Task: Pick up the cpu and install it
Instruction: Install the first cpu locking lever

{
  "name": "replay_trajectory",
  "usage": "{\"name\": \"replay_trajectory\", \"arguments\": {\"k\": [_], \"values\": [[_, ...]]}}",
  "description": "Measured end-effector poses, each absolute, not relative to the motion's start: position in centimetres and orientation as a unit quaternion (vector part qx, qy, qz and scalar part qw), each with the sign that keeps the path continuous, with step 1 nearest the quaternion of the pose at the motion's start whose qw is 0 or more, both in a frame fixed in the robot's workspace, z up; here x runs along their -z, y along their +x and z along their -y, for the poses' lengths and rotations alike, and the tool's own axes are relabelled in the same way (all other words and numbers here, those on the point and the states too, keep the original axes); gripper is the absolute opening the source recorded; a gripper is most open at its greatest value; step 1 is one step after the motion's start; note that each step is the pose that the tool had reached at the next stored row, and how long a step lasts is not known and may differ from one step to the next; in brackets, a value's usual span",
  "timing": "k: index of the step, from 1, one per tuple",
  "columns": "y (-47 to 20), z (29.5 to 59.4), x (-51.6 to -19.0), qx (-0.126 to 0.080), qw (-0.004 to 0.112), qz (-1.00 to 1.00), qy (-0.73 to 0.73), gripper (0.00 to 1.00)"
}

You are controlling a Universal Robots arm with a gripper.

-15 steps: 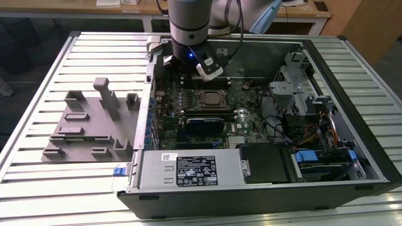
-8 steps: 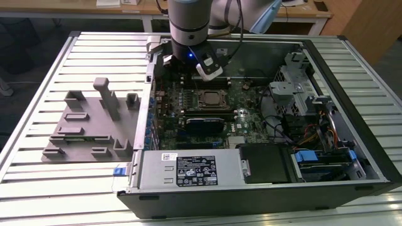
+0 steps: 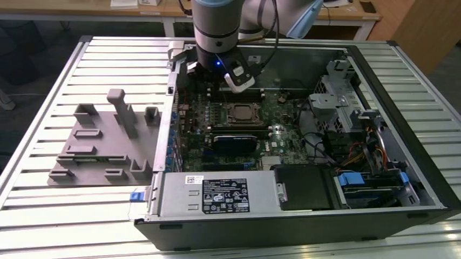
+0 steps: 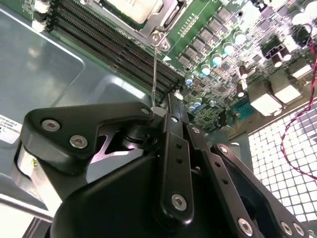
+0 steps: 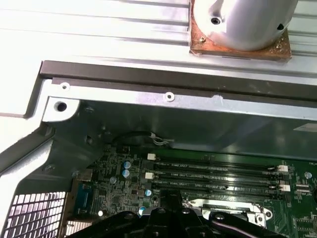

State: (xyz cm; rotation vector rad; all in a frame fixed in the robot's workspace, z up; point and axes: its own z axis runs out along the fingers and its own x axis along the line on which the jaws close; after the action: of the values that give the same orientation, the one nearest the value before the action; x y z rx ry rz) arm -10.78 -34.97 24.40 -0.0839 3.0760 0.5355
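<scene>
Nearly done, with the cpu [image 3: 243,113] seated. Grips the raised socket lever [image 4: 154,69] in the closed pincer [image 4: 166,108]; not yet latched.

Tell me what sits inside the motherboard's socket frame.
The cpu lies inside the socket frame, its metal top showing. Whatever is beneath the chip is covered.

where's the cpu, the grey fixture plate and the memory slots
cpu [image 4: 133,7]: second wrist view, on its pale metal top, seated in the socket.
grey fixture plate [image 3: 112,141]: exterior view, on its flat base.
memory slots [image 5: 213,174]: first wrist view, on the middle of the dark slots.
</scene>
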Motion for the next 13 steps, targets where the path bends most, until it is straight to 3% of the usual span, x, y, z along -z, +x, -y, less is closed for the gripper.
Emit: {"name": "replay_trajectory", "arguments": {"k": [13], "values": [[-10.78,34.97,-24.4,-0.183,0.009,-0.983,-0.027,0.11]]}}
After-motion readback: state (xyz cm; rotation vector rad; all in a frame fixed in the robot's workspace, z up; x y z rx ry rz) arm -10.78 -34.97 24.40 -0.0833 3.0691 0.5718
